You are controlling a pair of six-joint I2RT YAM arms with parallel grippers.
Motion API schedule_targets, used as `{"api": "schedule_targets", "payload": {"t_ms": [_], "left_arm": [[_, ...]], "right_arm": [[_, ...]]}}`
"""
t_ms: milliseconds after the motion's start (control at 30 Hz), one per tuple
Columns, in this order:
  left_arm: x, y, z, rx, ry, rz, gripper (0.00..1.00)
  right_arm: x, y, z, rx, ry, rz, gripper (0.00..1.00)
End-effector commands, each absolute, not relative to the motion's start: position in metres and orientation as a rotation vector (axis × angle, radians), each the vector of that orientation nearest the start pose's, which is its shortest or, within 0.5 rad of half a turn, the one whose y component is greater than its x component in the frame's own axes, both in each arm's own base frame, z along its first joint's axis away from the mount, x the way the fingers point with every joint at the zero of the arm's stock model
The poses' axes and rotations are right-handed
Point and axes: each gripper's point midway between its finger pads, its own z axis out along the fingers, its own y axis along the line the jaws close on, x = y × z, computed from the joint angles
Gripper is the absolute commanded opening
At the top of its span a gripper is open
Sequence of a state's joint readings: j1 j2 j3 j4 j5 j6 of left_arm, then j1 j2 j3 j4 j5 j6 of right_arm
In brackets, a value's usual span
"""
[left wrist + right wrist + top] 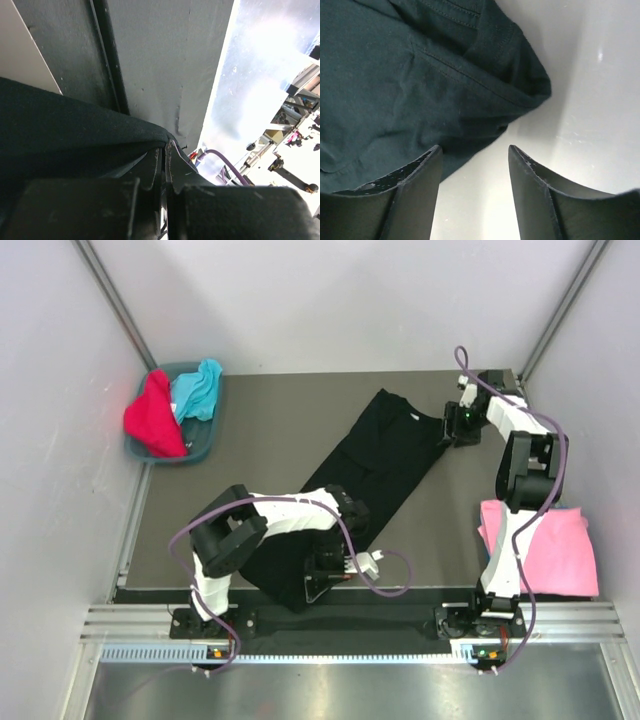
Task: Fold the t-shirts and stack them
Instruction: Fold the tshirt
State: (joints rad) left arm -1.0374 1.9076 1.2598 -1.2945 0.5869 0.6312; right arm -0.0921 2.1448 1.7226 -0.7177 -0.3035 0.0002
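Top view: black tee (385,450) lies stretched on a diagonal over the table (270,430). It runs from the left pincer (320,585) at the near edge up to the right pincer (450,430) near the far right corner.

Left wrist view: we find the left pincer (165,147) pressed together, with a fold of the black tee (60,130) nipped between its fingers. Cloth drapes off to its left; the dark strip at the table's near edge lies ahead.

Right wrist view: right pincer (475,152) is spread, with the black tee's edge and bare table in the gap. The black tee (395,85) lies ahead and to its left, one stitched corner just ahead of the gap. The left fingertip (420,170) overlaps the cloth edge; we cannot tell whether it touches.

Pink tee (555,545) lies flat at the right table edge, nearer us than the right pincer. Red tee (153,415) and turquoise tee (198,388) sit bunched in a bin (205,448), well left of both pincers.
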Motion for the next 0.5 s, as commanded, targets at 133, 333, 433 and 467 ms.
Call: {"api": "schedule_targets", "payload": {"t_ms": [133,333,433,467], "left_arm": [[0.037,-0.237,0.071,2.465,2.529,-0.979,0.0],[0.043,-0.247,0.067,2.448,2.53,-0.964,0.0],[0.051,-0.258,0.06,2.417,2.538,-0.933,0.0],[0.053,-0.261,0.055,2.416,2.549,-0.922,0.0]], "right_arm": [[0.51,0.021,0.048,0.074,2.623,0.488,0.4],[0.533,0.037,0.038,0.045,2.597,0.524,0.05],[0.559,0.051,0.042,-0.013,2.545,0.509,0.05],[0.573,0.055,0.055,-0.039,2.494,0.505,0.05]]}}
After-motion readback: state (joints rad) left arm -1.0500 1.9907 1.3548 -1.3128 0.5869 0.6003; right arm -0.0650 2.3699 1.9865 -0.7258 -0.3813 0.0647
